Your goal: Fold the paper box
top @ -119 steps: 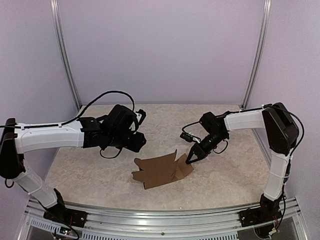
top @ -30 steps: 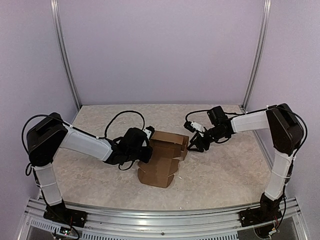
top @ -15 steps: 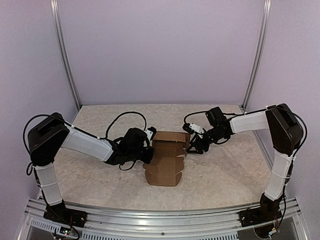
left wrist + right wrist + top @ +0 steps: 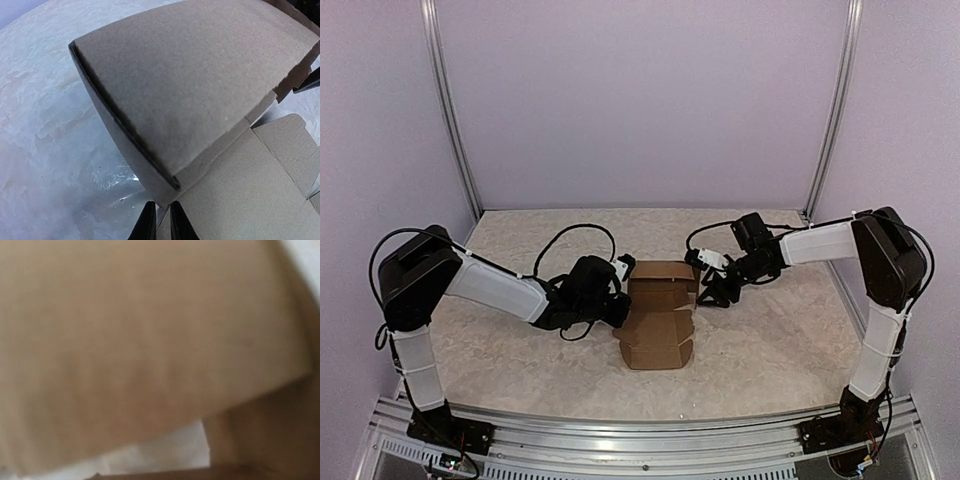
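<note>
Presently: part-folded paper box, mid-table, fingers at either side

Item 1, paper box (image 4: pixel 660 310): plain brown cardboard, on the table (image 4: pixel 770 345) between the two arms. Its far portion is raised; its near panel lies flat toward the arm bases.

Item 2, left fingers (image 4: pixel 148 227): drawn almost together, pinching a thin cardboard edge midway along the box's left side.

Item 3, right fingers (image 4: pixel 708 293): at the right side of the raised portion. They are partly spread, not gripping.

Views: top external alone shows both arms and the whole box. Left wrist alone shows the pinch, with a raised panel above it and a flat panel to its right. Right wrist gives only blurred cardboard filling the picture, with a pale strip of table below; its own fingers do not show.
</note>
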Robot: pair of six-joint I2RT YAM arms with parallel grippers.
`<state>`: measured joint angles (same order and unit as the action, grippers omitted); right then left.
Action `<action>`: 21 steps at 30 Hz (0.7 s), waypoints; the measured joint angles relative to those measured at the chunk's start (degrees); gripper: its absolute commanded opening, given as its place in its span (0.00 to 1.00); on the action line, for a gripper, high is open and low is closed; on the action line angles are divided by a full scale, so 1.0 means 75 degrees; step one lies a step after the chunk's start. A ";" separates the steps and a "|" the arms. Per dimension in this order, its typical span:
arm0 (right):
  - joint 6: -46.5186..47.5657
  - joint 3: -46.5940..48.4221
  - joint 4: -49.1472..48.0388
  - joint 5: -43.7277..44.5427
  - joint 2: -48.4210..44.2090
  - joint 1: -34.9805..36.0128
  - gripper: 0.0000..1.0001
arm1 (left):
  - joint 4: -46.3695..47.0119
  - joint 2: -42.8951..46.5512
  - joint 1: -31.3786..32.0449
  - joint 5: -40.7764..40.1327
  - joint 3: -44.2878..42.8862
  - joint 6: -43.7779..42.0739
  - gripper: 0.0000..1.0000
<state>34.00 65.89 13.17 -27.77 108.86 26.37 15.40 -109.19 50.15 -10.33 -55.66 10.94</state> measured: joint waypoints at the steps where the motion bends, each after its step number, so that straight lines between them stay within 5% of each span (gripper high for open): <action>1: 0.0143 0.0020 0.0087 0.0061 0.0000 -0.0003 0.63 | 0.0003 0.0000 0.0000 0.0006 -0.0023 -0.0015 0.11; 8: 0.0787 0.0554 0.0723 0.0047 0.0099 -0.0131 0.65 | -0.0402 0.0064 -0.0012 0.0000 -0.0087 -0.0245 0.33; 15: 0.1294 0.0568 0.1530 -0.0119 -0.0108 -0.0376 0.63 | -0.1329 0.1189 -0.0012 0.0015 -0.0003 -0.0641 0.41; 21: 0.0801 0.0510 0.1623 -0.0157 -0.1105 -0.0265 0.51 | -0.1871 0.1865 -0.0163 0.0379 -0.0478 -0.0813 0.43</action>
<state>40.01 69.71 25.34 -28.95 100.57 24.38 1.37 -95.20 48.93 -7.49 -59.24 4.84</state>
